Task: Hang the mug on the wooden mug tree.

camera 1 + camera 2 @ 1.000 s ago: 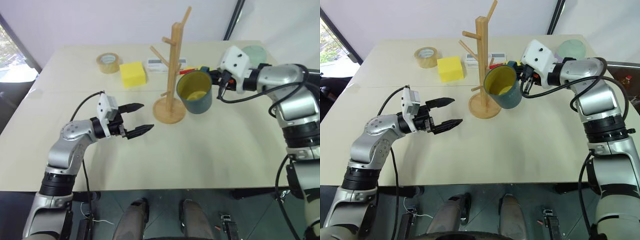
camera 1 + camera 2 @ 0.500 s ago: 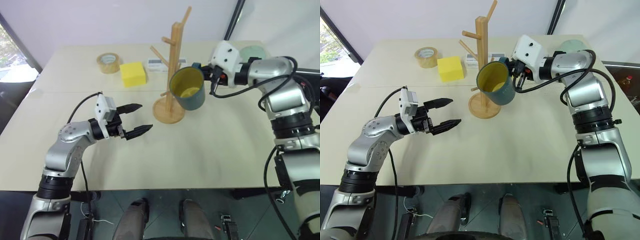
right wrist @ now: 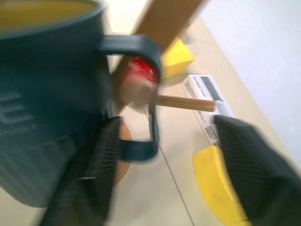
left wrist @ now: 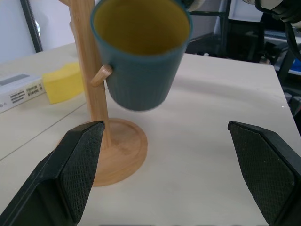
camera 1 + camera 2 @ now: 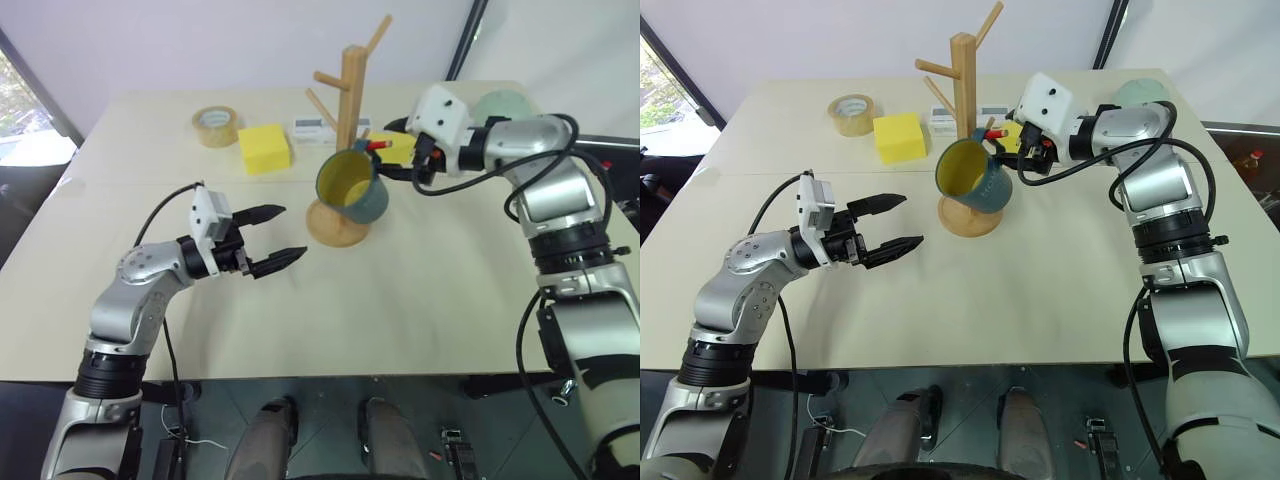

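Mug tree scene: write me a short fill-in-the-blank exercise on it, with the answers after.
1. The mug is yellow inside and ____ outside.
2. The mug's handle is looped over a ____ of the wooden mug tree.
3. The left tool has its fingers ____.
4. Behind the yellow block lies a roll of ____.

Answers: blue; peg; open; tape

The mug [image 5: 352, 186] looks matt, finely ribbed and teal outside and yellow inside. The mug tree [image 5: 342, 150] is pale, smooth, matt wood. The table [image 5: 400, 300] has a matt, cream surface. The yellow block [image 5: 264, 148] looks spongy and matt. The tape roll [image 5: 216, 125] is glossy. Left gripper [image 4: 178, 174] pads [image 4: 82, 165] are black, rough-textured.
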{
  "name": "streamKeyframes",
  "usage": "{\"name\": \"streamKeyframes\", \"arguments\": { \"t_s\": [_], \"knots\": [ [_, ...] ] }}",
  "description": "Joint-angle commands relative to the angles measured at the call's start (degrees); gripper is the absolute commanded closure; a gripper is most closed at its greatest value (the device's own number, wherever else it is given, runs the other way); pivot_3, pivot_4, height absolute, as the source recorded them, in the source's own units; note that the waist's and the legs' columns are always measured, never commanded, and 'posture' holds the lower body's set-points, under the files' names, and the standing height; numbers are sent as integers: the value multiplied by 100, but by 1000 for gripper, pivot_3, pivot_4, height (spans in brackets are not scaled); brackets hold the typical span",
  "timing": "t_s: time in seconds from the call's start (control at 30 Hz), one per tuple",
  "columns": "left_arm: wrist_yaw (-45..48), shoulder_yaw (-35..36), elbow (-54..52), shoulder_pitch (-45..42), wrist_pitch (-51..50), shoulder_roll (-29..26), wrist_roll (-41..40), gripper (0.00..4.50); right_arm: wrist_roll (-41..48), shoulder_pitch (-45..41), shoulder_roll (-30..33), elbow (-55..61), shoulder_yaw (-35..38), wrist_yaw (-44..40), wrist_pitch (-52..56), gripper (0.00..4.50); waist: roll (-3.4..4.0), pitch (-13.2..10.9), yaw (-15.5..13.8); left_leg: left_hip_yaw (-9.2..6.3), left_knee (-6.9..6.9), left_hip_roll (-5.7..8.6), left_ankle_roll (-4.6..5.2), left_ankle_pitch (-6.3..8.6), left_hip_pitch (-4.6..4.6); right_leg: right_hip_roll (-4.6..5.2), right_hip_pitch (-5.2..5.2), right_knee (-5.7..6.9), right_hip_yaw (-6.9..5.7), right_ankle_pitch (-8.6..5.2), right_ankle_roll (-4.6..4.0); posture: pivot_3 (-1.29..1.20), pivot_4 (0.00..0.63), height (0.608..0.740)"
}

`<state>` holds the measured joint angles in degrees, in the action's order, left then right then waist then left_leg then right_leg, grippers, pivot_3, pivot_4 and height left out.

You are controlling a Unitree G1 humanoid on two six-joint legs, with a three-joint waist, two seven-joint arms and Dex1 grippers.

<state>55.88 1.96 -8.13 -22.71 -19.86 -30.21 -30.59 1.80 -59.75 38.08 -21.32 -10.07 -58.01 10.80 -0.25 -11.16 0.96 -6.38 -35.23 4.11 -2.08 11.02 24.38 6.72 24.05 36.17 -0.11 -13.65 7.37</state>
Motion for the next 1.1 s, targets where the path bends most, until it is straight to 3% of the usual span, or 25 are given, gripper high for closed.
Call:
{"name": "streamKeyframes", "arguments": {
  "t_s": [0.03,0.27,0.4,0.5,0.63,0.87,1.1],
  "knots": [
    [-49,155,-269,-64,-8,-33,-133,0,85,57,216,389,431,169,-73,1047,0,0,-2,0,0,0,0,0,0,0,0,0,0,0,0,0,150,740],
    [-65,184,-236,-80,-17,-54,-158,0,427,465,416,801,1085,368,108,1047,0,0,-13,0,-1,0,0,0,0,0,0,1,2,0,0,0,150,740],
    [-182,304,-162,-58,-2,-29,-221,0,899,1009,549,1198,1869,675,405,1047,0,0,-18,0,0,-1,0,0,0,0,-1,0,3,0,0,0,150,740],
    [-338,474,-22,20,49,-3,-209,0,1489,1679,473,1729,2595,925,929,1047,-1,1,-24,0,0,-2,1,-1,0,0,-2,1,3,0,0,0,150,740],
    [-674,600,239,226,124,-9,40,0,1764,2954,317,2501,3010,1186,1177,1047,-2,3,-28,-2,-2,-2,2,0,-2,1,-9,1,3,0,0,0,150,740],
    [-1699,761,893,641,479,221,711,0,1823,4566,-684,2810,3212,1946,565,1047,-1,3,-15,0,-2,-7,4,-2,-60,0,-58,0,9,-9,-25,0,150,740],
    [-2096,885,1126,1062,866,398,973,0,1791,5102,-1138,2477,3044,2159,15,1047,-2,3,-25,-4,-3,-13,8,-4,-89,8,-88,-5,20,-8,-35,0,150,740]
  ]
}}
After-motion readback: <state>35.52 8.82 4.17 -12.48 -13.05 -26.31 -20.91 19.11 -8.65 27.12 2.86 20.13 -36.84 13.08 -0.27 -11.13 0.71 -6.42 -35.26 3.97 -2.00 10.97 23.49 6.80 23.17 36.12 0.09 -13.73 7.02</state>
